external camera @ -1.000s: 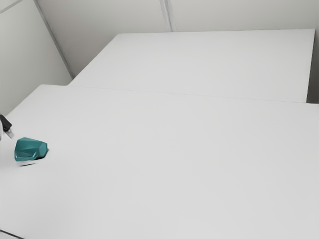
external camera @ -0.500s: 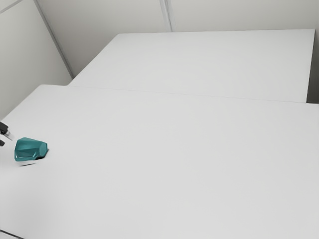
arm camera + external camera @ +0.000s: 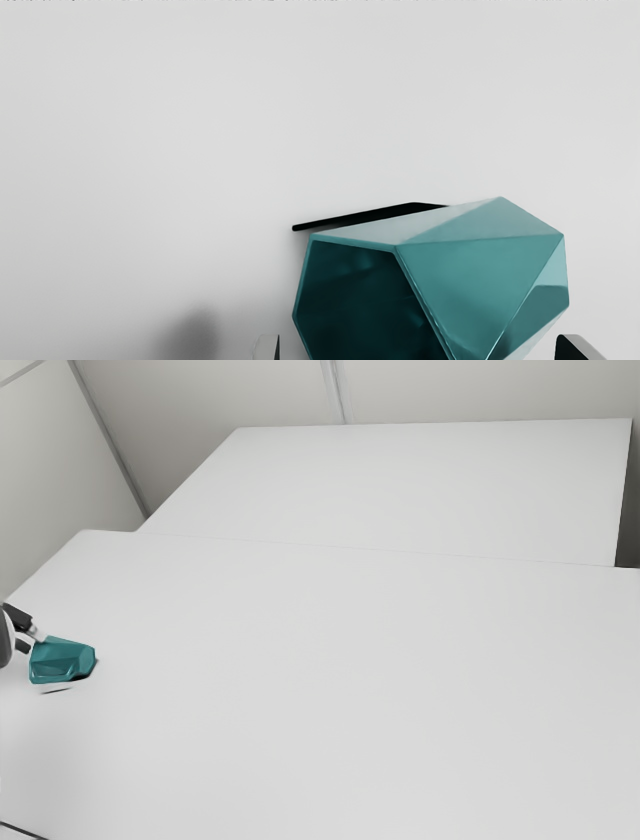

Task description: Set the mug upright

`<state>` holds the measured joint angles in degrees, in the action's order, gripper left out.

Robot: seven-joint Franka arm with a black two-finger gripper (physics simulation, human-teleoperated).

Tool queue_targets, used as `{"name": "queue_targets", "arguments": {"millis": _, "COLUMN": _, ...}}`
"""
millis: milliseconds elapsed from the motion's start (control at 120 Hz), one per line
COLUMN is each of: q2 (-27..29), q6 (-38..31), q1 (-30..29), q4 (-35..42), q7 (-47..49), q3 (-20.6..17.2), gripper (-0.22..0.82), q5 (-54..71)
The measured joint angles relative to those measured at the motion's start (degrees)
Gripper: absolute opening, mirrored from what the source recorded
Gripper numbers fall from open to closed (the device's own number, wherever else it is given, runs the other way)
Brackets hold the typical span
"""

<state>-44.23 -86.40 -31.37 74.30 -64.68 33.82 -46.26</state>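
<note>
Mug (image 3: pixel 475 280) lies on its side by the wide-open hand (image 3: pixel 420 347), which holds nothing; best get it midway between both fingers (image 3: pixel 266 349) (one might bump it) before squeezing softly.

At nine o'clock in the exterior view, the robot's arm (image 3: pixel 4 638) has a rounded grey piece with whitish edge. Its gripper (image 3: pixel 32 641) is black; the fingertips (image 3: pixel 265 348) are pale, with dark inner faces.
</note>
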Motion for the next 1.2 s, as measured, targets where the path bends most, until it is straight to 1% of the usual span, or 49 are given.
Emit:
{"name": "queue_targets", "arguments": {"millis": 233, "q2": -0.70, "q6": 2.46, "q1": -0.03, "q4": 0.68, "q7": -1.45, "q3": 0.54, "gripper": 0.60, "q5": -3.41}}
{"name": "queue_targets", "arguments": {"millis": 483, "q2": -0.84, "q6": 4.89, "q1": 0.21, "q4": 3.37, "q7": -2.49, "q3": 0.88, "gripper": 0.60, "q5": -7.33}}
{"name": "queue_targets", "arguments": {"millis": 867, "q2": -0.84, "q6": 6.57, "q1": 0.45, "q4": 5.96, "q7": -3.24, "q3": 0.89, "gripper": 0.60, "q5": -10.45}}
{"name": "queue_targets", "arguments": {"millis": 942, "q2": -0.84, "q6": 6.71, "q1": 0.50, "q4": 6.20, "q7": -3.33, "q3": 0.89, "gripper": 0.58, "q5": -10.60}}
{"name": "queue_targets", "arguments": {"millis": 1200, "q2": -0.84, "q6": 6.84, "q1": 0.35, "q4": 6.65, "q7": -3.57, "q3": 0.98, "gripper": 0.45, "q5": -10.88}}
